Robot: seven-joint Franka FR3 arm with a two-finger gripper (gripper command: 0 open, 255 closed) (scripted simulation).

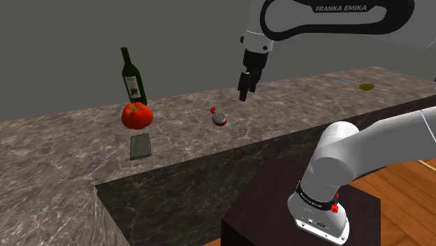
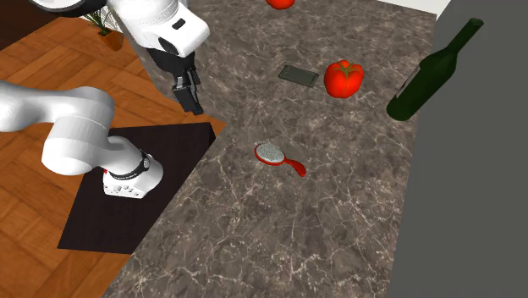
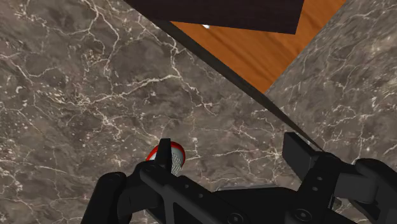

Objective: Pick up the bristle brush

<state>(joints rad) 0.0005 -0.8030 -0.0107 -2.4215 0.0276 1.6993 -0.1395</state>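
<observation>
Hovering above the table (image 1: 70, 143) with jaws spread open and empty, looking down on the red bristle brush (image 1: 221, 119) lying at seven o'clock from them in the shoulder view, approach, closing and lift all remaining.

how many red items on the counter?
3. The red-handled brush mid-counter, a tomato near the dark bottle, and a red object cut off at the second exterior view's top edge. More may lie out of frame.

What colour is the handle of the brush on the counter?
Red, around a grey bristle face. The brush shows best in the second exterior view.
</observation>
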